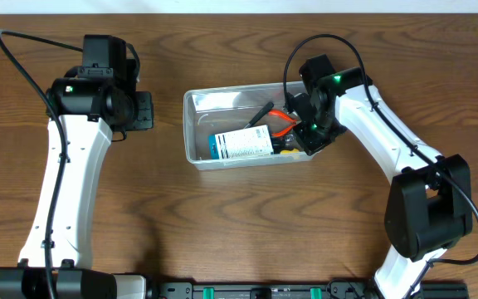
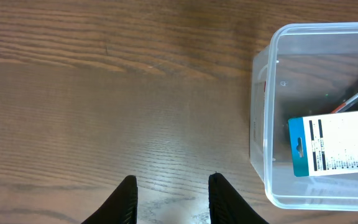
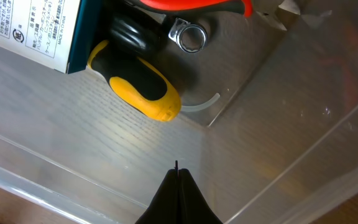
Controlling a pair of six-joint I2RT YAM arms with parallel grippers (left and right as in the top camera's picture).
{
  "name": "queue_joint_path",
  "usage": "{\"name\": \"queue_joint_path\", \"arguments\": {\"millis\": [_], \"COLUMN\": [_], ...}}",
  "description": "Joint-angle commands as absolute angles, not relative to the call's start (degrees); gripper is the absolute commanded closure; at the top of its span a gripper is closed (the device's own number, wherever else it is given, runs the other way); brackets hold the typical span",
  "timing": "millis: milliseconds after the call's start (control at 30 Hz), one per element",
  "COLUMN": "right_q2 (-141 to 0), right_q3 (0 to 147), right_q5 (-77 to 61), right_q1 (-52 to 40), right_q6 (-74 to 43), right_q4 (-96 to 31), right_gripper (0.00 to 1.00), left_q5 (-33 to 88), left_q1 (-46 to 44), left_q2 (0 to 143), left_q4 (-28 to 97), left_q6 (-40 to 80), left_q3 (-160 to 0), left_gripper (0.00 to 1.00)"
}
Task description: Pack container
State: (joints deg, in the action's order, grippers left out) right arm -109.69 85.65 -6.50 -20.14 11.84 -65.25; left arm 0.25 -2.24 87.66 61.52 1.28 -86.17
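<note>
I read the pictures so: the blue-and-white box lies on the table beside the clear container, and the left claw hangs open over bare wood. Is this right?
Not fully. The blue-and-white box lies inside the clear container, not beside it on the table, as the overhead view shows. The left claw does hang open over bare wood.

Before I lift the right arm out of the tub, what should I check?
1. Right gripper shut, holding nothing: ok.
2. Its tips apart from the yellow-and-black tool handle: ok.
3. Blue-and-white box and orange-handled pliers lying inside the container: ok.
4. Left gripper open, empty, over the table outside the container: ok.
5. Right arm's cable free of the container rim: cannot tell.
</note>
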Motion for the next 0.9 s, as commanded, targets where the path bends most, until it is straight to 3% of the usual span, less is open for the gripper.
{"name": "queue_joint_path", "arguments": {"millis": [0,867], "right_q2": [-109.8,-109.8], "right_q3": [85.3,85.3], "right_q5": [-6.2,-12.3], "right_q1": [-19.3,-19.3], "right_q6": [10.7,9.3], "right_q4": [-65.5,-70.8], "right_gripper": [0.99,0.99], "left_q5": [0.6,0.6], "left_q1": [-2.0,-2.0], "left_q2": [88.0,88.0], "left_q4": [61.7,61.7], "left_q6": [1.2,1.2], "left_q3": [-86.5,-86.5], "left_gripper": [0.72,0.72]}}
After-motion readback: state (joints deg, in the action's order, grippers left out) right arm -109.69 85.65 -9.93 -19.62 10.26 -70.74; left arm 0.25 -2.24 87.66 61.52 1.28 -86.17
